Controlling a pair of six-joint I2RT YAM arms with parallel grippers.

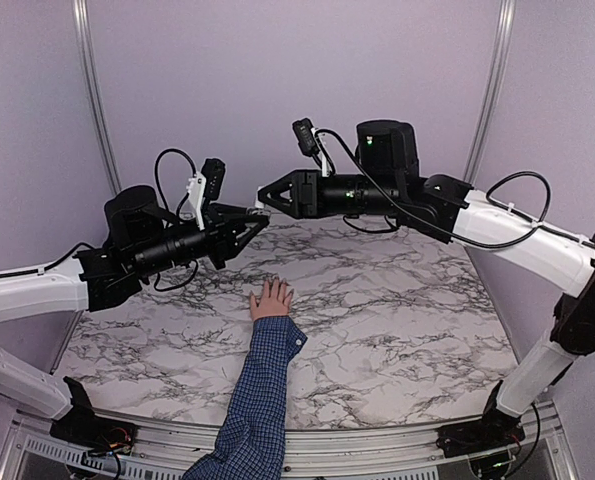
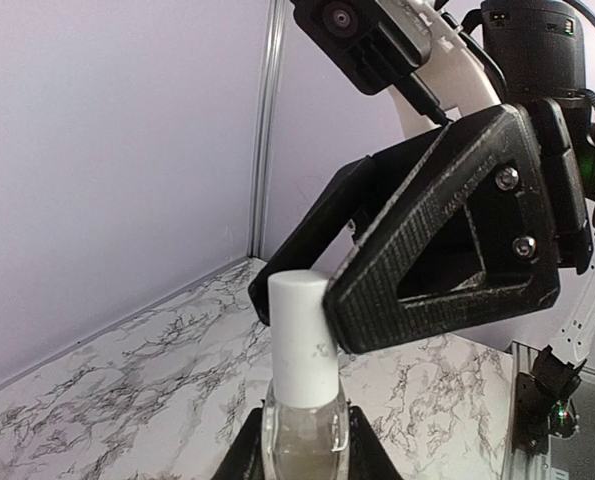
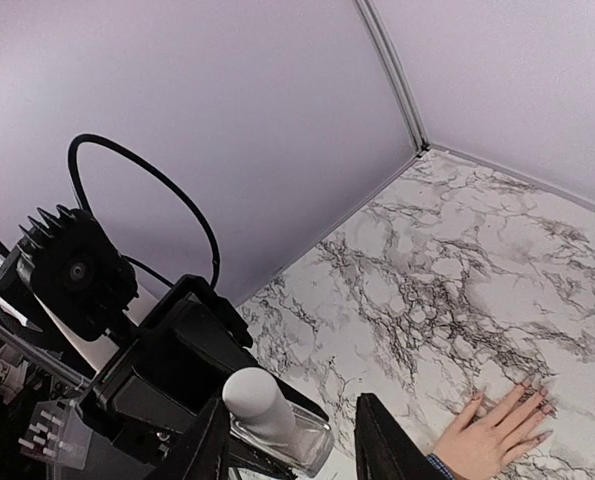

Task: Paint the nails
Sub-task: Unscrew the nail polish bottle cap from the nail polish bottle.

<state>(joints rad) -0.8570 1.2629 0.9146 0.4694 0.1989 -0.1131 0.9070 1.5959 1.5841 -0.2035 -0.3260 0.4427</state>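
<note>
A white marble-patterned table [image 1: 407,330] with dark grey veining carried a small light-skinned hand [image 1: 271,299], laid palm down near its middle with fingers spread, its nails [image 3: 545,407] facing up and its blue checked sleeve [image 1: 262,390] running back over the near edge.

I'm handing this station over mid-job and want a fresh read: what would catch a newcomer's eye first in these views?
In mid-air over the far side of the marble table, the left gripper is shut on a small clear bottle, and the right gripper, open, straddles its white cap. Nearer the bases, a small hand in a blue checked sleeve lies flat on the marble, fingers spread.
</note>
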